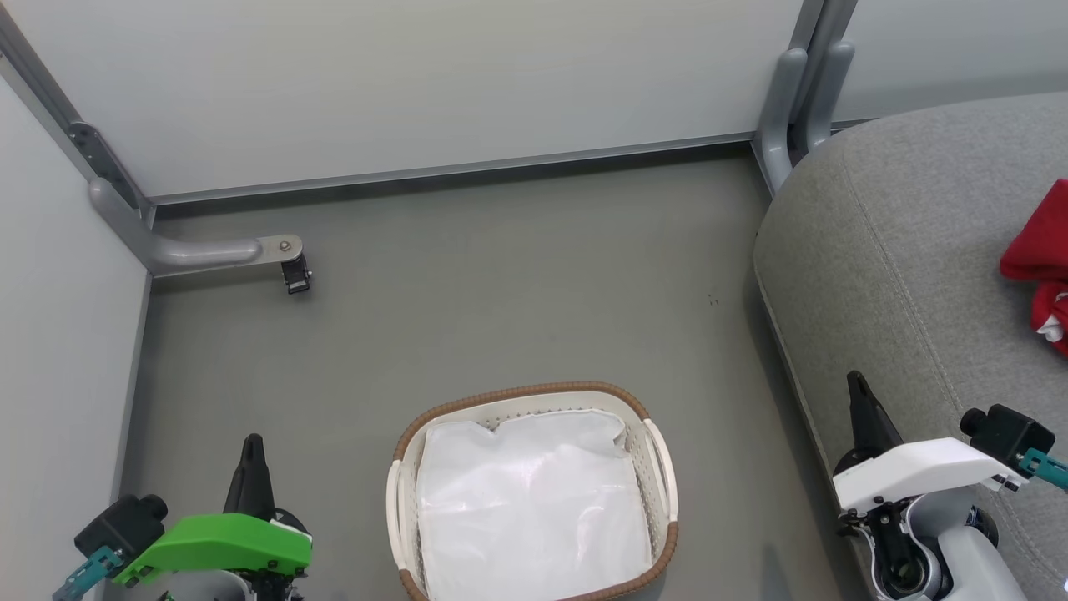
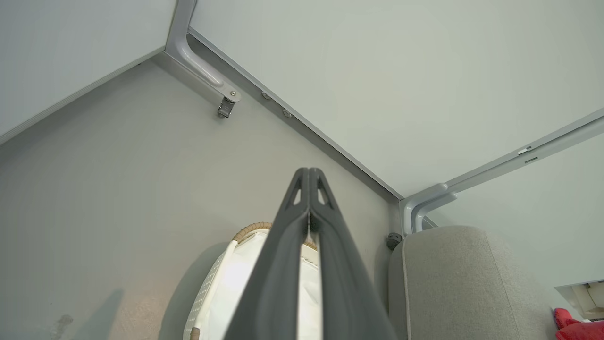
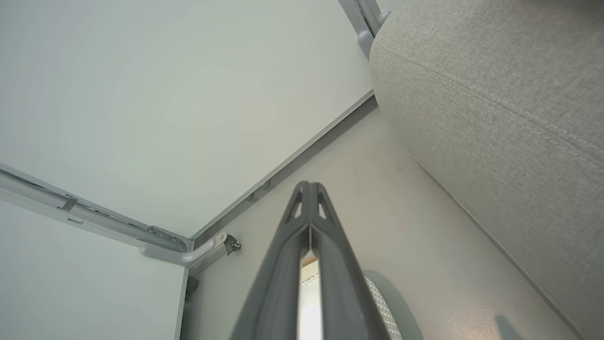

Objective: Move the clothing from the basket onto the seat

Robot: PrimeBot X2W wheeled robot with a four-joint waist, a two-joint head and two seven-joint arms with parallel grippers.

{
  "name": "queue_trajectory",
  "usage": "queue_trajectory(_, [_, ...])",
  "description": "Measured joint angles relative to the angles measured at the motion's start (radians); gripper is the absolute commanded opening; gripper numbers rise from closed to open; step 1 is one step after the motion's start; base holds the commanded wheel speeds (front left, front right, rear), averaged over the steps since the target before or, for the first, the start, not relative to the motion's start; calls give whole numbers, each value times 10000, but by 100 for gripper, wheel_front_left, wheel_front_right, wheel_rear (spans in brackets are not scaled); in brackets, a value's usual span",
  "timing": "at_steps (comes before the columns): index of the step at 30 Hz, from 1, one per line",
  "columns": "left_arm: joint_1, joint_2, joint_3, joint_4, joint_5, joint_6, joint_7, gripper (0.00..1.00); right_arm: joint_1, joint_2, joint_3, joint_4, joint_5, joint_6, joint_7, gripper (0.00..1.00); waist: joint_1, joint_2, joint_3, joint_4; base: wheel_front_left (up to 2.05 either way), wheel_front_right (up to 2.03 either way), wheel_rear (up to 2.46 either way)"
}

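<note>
head view: finds the basket [image 1: 659, 484] on the floor [image 1: 501, 275], low in the middle, with nothing red inside, just the white liner [image 1: 530, 501]. finds the clothing [image 1: 1039, 259] as a red heap on the seat [image 1: 901, 250], at the far right edge, well apart from the basket. places the left gripper [image 1: 253, 455] at lower left and the right gripper [image 1: 859, 396] at lower right beside the seat edge, both with fingers pressed together and gripping nothing.

left wrist view: looks along the left gripper [image 2: 309, 177], tips touching, nothing between them; below, the basket [image 2: 245, 231] rim and liner; to the right, the seat [image 2: 448, 274] with a bit of red clothing [image 2: 573, 326] at the corner.

right wrist view: same for the right gripper [image 3: 309, 189], pinched to a point and empty, above a piece of basket [image 3: 380, 302] wall, with the seat [image 3: 495, 94] close at the right.

seems to be the closing step, with the moving itself apparently done. calls next only for a check under the liner for a hidden garment; in such case, needs one gripper opened and lowered into the basket.
</note>
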Motion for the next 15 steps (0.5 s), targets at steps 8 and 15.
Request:
queue_trajectory(8, [-12, 0, 159, -159, -1032, -71, 261, 0, 43, -4, -88, -182, 1081, 0, 274, 0, 0, 0, -74, 6, 0, 0, 0])
queue_trajectory(15, [-19, 2, 255, -238, -1816, -132, 483, 0, 83, -12, -151, -314, 1942, 0, 495, 0, 0, 0, -138, 12, 0, 0, 0])
